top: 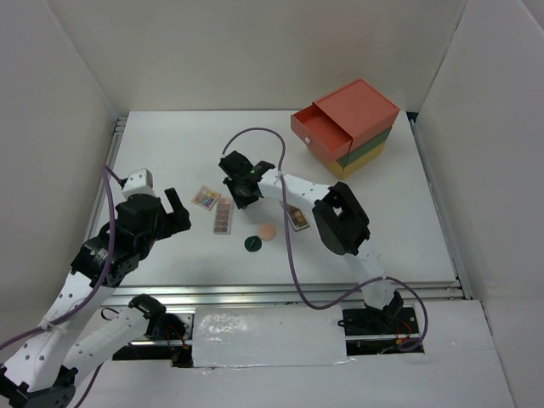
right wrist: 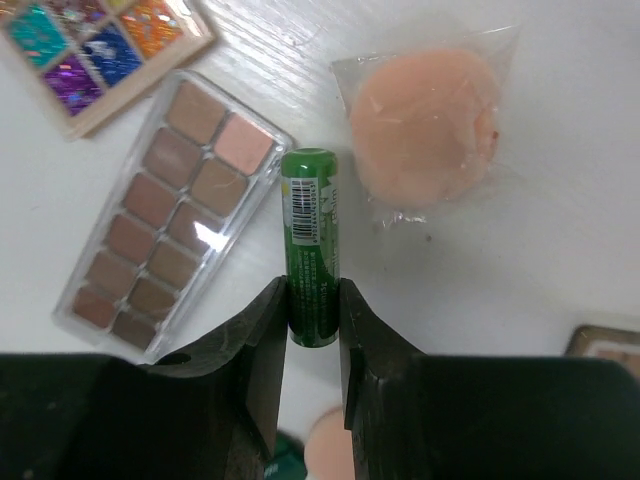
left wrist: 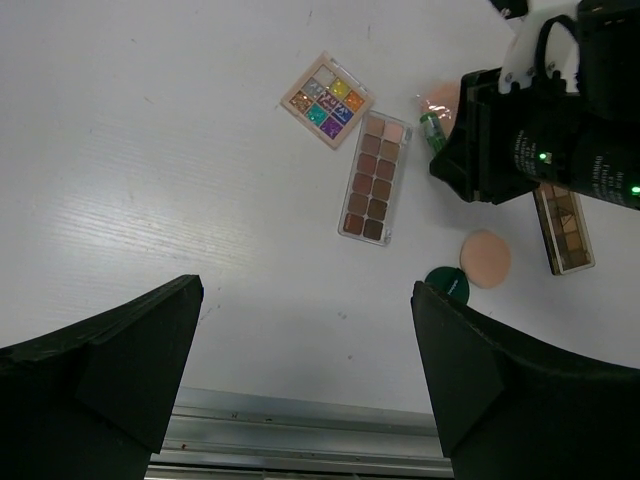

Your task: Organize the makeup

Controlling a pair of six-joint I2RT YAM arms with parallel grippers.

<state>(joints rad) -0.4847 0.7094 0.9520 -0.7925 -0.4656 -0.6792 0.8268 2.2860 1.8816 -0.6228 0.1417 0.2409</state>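
The left end effector (left wrist: 305,290) hangs over the near left of the tabletop (top: 170,153), its jaws spread wide with nothing between them. Toward the middle, a dark green disc (top: 252,243) lies just beside a peach compact (top: 268,230). Past them a long brown palette (right wrist: 170,215) lies flat, with a square multicolour palette (top: 205,198) near its far end. The right end effector (right wrist: 310,300) is clamped on a green tube (right wrist: 310,230), seen between that long palette and a wrapped peach round (right wrist: 425,125). The drawer box (top: 344,127) stands at the far right
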